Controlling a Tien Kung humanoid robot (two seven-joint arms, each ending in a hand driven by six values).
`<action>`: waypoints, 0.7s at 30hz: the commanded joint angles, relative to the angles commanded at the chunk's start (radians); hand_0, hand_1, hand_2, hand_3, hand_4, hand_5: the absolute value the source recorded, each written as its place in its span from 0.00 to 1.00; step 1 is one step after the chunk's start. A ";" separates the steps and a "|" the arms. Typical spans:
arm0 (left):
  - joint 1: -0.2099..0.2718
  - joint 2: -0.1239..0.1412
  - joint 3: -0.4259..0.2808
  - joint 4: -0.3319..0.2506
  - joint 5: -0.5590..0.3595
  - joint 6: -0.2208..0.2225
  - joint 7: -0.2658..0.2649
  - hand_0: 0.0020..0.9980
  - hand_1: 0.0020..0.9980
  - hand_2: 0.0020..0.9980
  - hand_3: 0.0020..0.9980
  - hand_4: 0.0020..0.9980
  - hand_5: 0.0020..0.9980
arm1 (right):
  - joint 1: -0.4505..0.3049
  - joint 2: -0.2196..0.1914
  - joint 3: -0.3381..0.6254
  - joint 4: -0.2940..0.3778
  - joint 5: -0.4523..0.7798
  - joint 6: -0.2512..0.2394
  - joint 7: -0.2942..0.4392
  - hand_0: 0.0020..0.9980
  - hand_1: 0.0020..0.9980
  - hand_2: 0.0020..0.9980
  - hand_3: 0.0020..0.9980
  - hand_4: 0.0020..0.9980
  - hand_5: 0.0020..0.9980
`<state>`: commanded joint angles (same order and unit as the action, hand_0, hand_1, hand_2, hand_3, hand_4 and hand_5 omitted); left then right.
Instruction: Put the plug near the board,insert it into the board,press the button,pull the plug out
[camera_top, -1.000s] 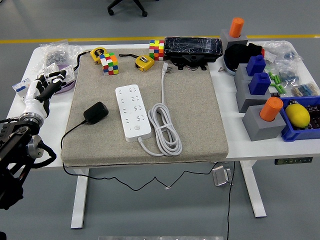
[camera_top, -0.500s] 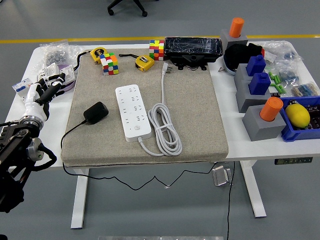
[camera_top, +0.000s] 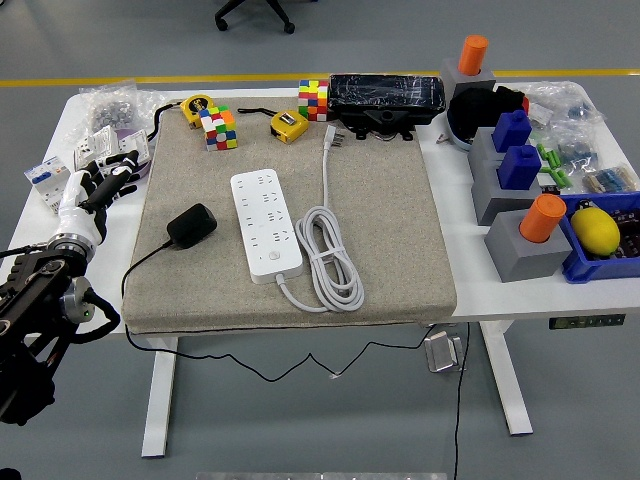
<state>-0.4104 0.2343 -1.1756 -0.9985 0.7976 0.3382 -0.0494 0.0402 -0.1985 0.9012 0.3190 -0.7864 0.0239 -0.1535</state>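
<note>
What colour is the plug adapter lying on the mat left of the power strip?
Black, with a black cord; the plug adapter shows clearly in the head view.

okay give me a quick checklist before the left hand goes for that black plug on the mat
1. Black plug lies free on the grey mat, nothing on it: ok.
2. Left hand holds nothing, fingers spread: ok.
3. Path from the hand, at the table's left edge, to the plug is free of clutter: ok.
4. White power strip lies flat, sockets up and unoccupied: ok.
5. Plug's black cord has slack enough to reach the strip: cannot tell.
6. Which way the plug's prongs face: cannot tell.
</note>
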 joint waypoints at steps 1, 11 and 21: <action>0.000 0.000 0.000 0.000 0.000 0.000 -0.001 0.66 0.61 0.63 0.57 0.75 0.36 | 0.001 0.000 0.000 0.000 -0.001 0.000 0.000 0.61 0.67 0.68 0.56 0.92 0.44; -0.008 0.000 0.006 0.002 -0.001 0.001 -0.003 0.66 0.61 0.63 0.57 0.75 0.36 | 0.004 -0.010 -0.004 0.006 0.004 -0.001 0.000 0.61 0.67 0.68 0.56 0.91 0.44; -0.024 0.008 0.013 0.002 -0.003 0.002 -0.007 0.66 0.61 0.63 0.57 0.75 0.36 | 0.011 -0.016 -0.010 0.008 0.006 -0.001 0.000 0.61 0.67 0.69 0.56 0.92 0.44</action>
<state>-0.4341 0.2428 -1.1630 -0.9964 0.7946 0.3398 -0.0559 0.0508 -0.2146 0.8915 0.3268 -0.7809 0.0232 -0.1534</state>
